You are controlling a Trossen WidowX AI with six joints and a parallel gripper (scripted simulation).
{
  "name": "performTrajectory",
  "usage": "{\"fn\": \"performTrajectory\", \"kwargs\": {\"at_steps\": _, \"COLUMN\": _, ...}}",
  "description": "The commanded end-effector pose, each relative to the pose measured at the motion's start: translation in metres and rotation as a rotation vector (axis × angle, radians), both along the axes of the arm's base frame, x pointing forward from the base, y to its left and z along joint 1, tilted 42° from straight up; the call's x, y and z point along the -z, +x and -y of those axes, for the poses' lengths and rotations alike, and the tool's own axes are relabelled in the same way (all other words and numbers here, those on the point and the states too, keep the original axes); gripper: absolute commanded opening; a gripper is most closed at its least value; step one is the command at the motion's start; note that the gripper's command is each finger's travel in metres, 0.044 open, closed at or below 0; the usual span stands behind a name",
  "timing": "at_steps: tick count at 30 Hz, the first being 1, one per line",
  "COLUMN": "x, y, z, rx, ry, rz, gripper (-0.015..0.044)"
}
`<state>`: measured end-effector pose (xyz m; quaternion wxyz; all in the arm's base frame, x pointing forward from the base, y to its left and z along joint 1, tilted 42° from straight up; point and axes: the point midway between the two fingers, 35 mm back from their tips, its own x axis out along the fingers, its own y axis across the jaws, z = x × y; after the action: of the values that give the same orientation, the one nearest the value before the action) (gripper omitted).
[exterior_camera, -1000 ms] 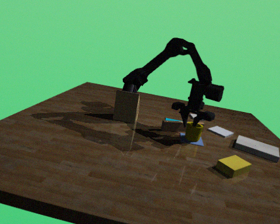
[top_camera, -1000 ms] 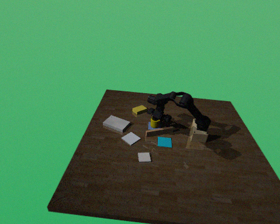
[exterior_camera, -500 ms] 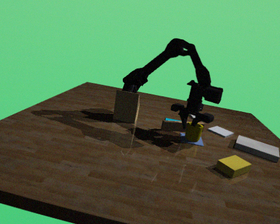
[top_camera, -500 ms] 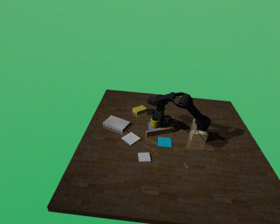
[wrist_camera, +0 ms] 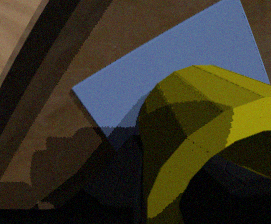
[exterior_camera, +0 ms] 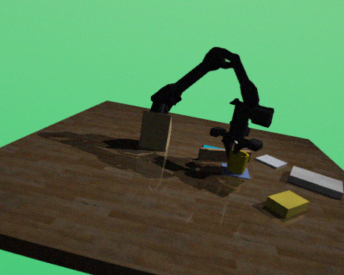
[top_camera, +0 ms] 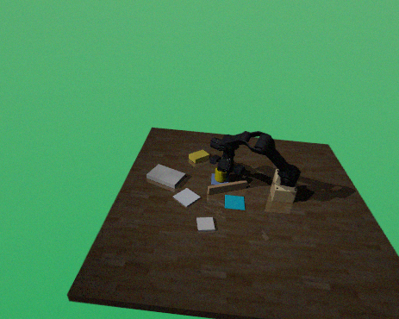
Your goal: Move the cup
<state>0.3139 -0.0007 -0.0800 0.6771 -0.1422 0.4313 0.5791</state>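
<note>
Black metal gripper (top_camera: 221, 168) (exterior_camera: 232, 150) (wrist_camera: 152, 144): appeared clamped on the cup's wall.
Yellow faceted cup (top_camera: 221, 174) (exterior_camera: 237, 163) (wrist_camera: 186, 107): needed a slow, level lift.
Tan wooden barrier (top_camera: 227, 187) (exterior_camera: 211, 154) (wrist_camera: 3, 30): five o'clock, top view; wanted clearance.

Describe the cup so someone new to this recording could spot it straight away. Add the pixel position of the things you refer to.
On the dark wooden table (top_camera: 289, 259) (exterior_camera: 82, 208), look just below the black arm's gripper. There a yellow cup (top_camera: 220, 174) (exterior_camera: 237, 162) (wrist_camera: 206, 90) stands upright on a blue pad (exterior_camera: 244, 175) (wrist_camera: 151, 60). The nearby yellow block (top_camera: 198, 156) (exterior_camera: 287, 204) is flat and box-shaped, whereas the cup is round and open-topped.
</note>
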Motion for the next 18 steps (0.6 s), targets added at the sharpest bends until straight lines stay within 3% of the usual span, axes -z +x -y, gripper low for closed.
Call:
{"fn": "performTrajectory", "kwargs": {"at_steps": 1, "x": 0.000, "y": 0.000, "z": 0.000, "rx": 0.000, "ry": 0.000, "rz": 0.001, "gripper": 0.0027}}
{"fn": "performTrajectory", "kwargs": {"at_steps": 4, "x": 0.000, "y": 0.000, "z": 0.000, "rx": 0.000, "ry": 0.000, "rz": 0.001, "gripper": 0.0000}}
{"fn": "performTrajectory", "kwargs": {"at_steps": 18, "x": -0.037, "y": 0.002, "z": 0.035, "rx": 0.004, "ry": 0.000, "rz": -0.003, "gripper": 0.0000}}
